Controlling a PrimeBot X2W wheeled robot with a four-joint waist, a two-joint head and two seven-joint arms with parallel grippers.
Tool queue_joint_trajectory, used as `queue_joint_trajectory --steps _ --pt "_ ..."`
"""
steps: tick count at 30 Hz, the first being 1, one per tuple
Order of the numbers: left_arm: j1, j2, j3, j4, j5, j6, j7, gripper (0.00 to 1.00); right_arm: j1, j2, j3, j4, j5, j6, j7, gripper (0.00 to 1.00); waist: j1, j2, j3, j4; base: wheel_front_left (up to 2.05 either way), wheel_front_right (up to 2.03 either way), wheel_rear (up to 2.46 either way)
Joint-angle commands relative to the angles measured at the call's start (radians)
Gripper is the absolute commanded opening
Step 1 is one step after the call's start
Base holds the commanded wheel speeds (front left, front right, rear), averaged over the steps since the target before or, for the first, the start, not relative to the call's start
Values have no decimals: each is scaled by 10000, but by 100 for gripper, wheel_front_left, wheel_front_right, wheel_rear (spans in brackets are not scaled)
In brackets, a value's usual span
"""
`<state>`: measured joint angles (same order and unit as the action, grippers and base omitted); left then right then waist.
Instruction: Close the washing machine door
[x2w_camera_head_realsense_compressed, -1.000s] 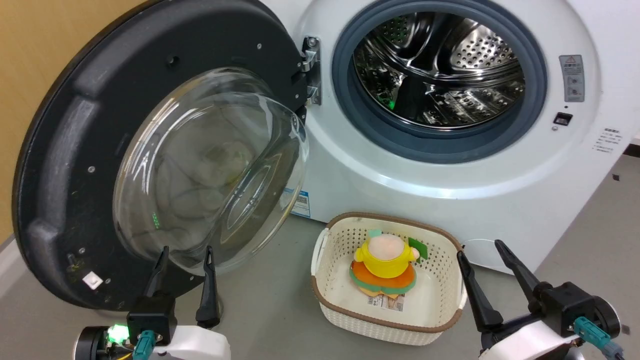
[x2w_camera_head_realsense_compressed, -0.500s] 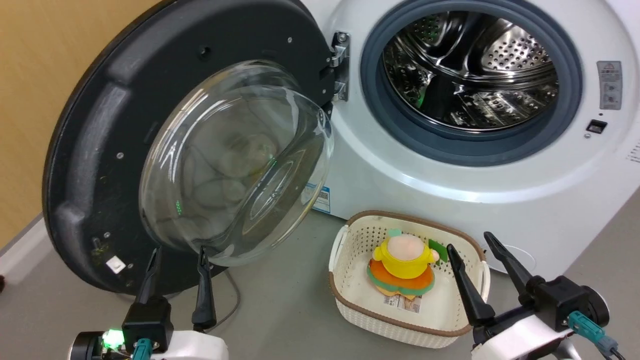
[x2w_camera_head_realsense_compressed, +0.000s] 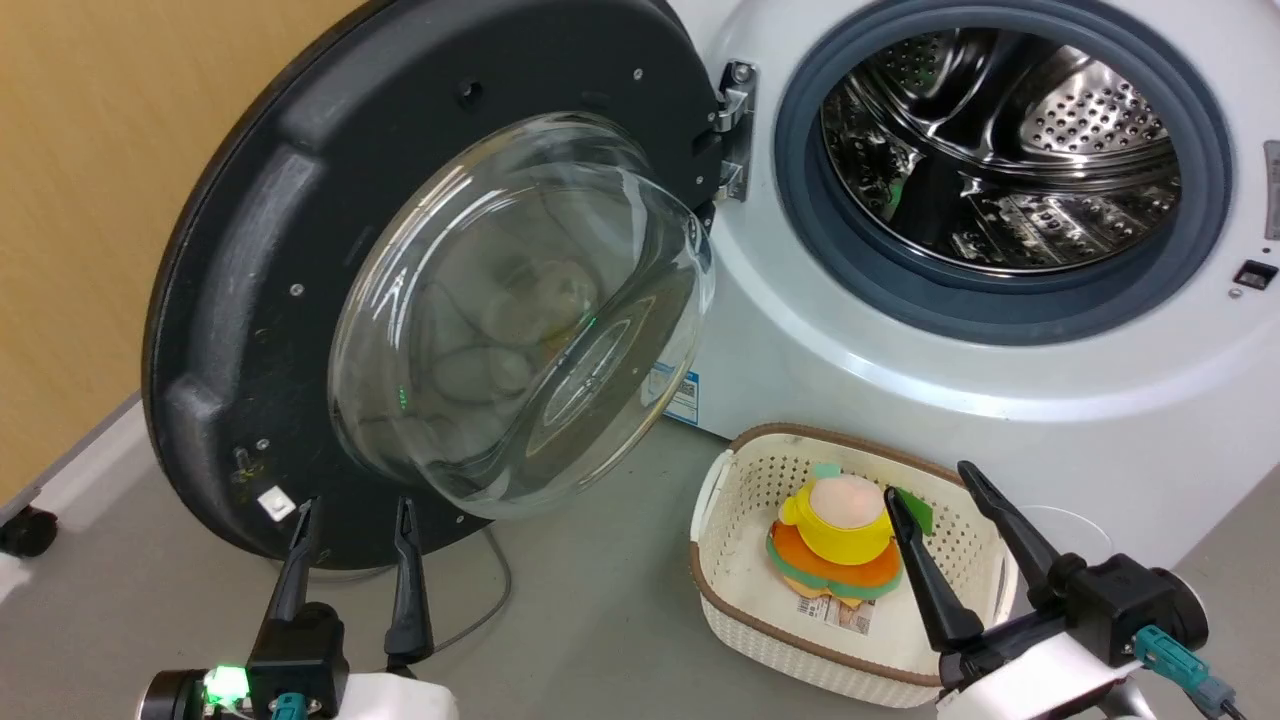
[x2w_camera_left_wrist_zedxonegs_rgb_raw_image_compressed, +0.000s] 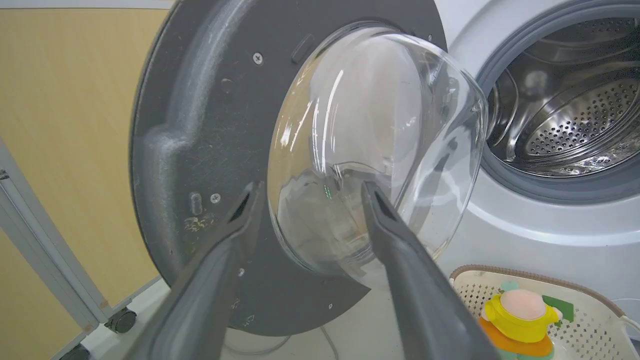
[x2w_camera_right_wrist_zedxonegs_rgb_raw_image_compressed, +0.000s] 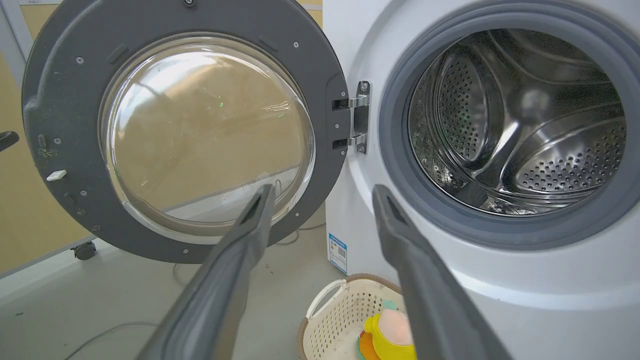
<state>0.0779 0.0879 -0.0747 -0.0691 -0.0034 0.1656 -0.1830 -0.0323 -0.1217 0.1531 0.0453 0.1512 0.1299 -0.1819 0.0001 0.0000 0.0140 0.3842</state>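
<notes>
The washing machine door (x2w_camera_head_realsense_compressed: 300, 230) stands wide open to the left of the washing machine (x2w_camera_head_realsense_compressed: 900, 370), hinged at its right edge, its clear glass bowl bulging toward me. The door (x2w_camera_left_wrist_zedxonegs_rgb_raw_image_compressed: 200, 130) looms close in the left wrist view, and the right wrist view has the door (x2w_camera_right_wrist_zedxonegs_rgb_raw_image_compressed: 60, 100) beside the steel drum (x2w_camera_right_wrist_zedxonegs_rgb_raw_image_compressed: 525, 125). My left gripper (x2w_camera_head_realsense_compressed: 355, 510) is open and empty, fingertips in front of the door's lower part, apart from it. Over the basket hangs my right gripper (x2w_camera_head_realsense_compressed: 930, 485), open and empty.
A white perforated basket (x2w_camera_head_realsense_compressed: 740, 600) with a yellow and orange plush toy (x2w_camera_head_realsense_compressed: 840, 530) sits on the grey floor before the machine. A thin cable (x2w_camera_head_realsense_compressed: 480, 610) lies under the door. A yellow wall (x2w_camera_head_realsense_compressed: 90, 200) and a small castor (x2w_camera_head_realsense_compressed: 25, 530) are at the left.
The whole head view has shifted right, so the camera has turned left. Both grippers stay open and keep roughly their places low in the view.
</notes>
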Motion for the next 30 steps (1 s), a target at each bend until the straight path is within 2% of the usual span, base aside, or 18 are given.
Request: queue_joint_trajectory --steps 1,30 --pt "127 68 -43 -70 -43 92 -111 100 -163 -81 72 32 101 6 -123 100 -1 0 -3 97 0 0 0" --pt "250 347 -363 -219 -170 551 -697 100 -128 -302 466 85 557 8 -709 100 -1 0 14 1275 0 0 0"
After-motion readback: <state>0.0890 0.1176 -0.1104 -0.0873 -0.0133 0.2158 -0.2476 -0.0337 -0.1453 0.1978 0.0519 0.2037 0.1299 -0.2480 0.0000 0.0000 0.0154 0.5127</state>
